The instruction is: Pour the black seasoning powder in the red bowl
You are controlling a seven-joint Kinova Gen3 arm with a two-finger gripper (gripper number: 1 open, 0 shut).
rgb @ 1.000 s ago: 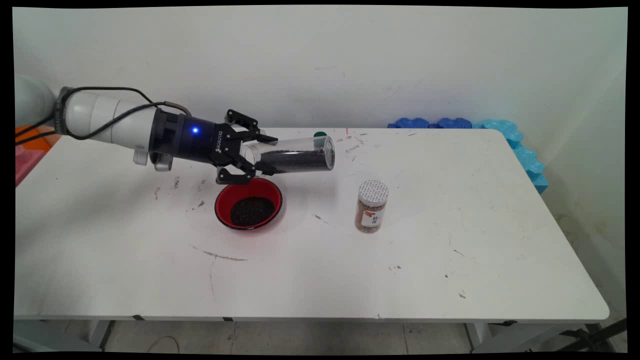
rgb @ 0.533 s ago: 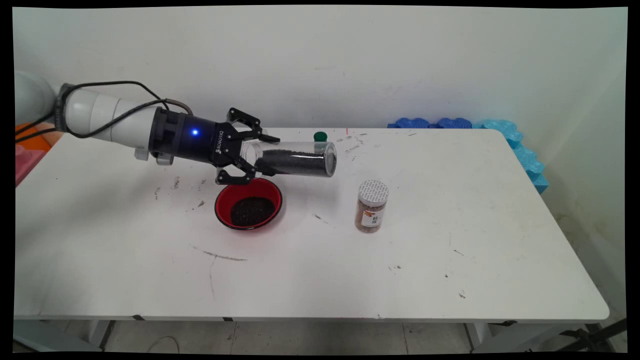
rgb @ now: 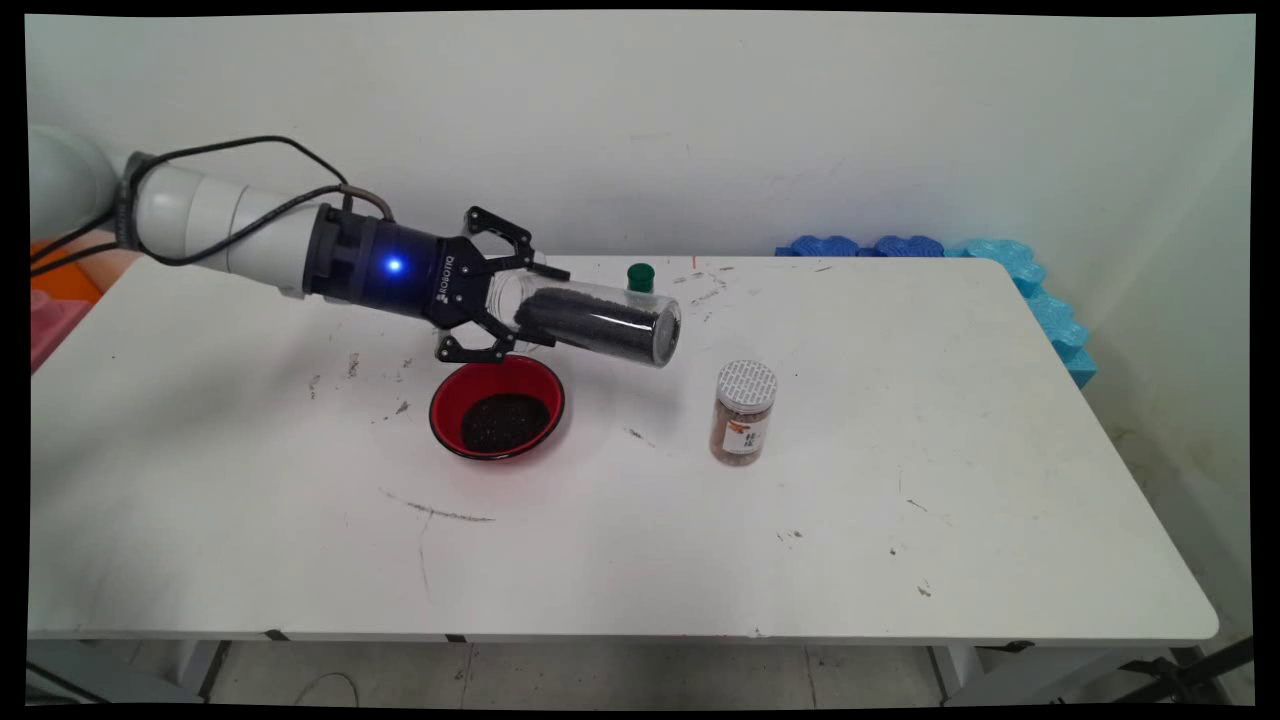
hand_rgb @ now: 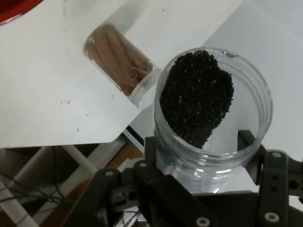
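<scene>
While you are watching, the gripper is clamping the clear jar of dark grains near its mouth, holding it in the air beside the red bowl. Its long axis is lying almost level, with the base pointing right and slightly down, toward the spice jar.

A scuffed white table stands against a plain white wall. Blue foam pieces line the table's far right corner; grey tiled floor shows beneath it.
</scene>
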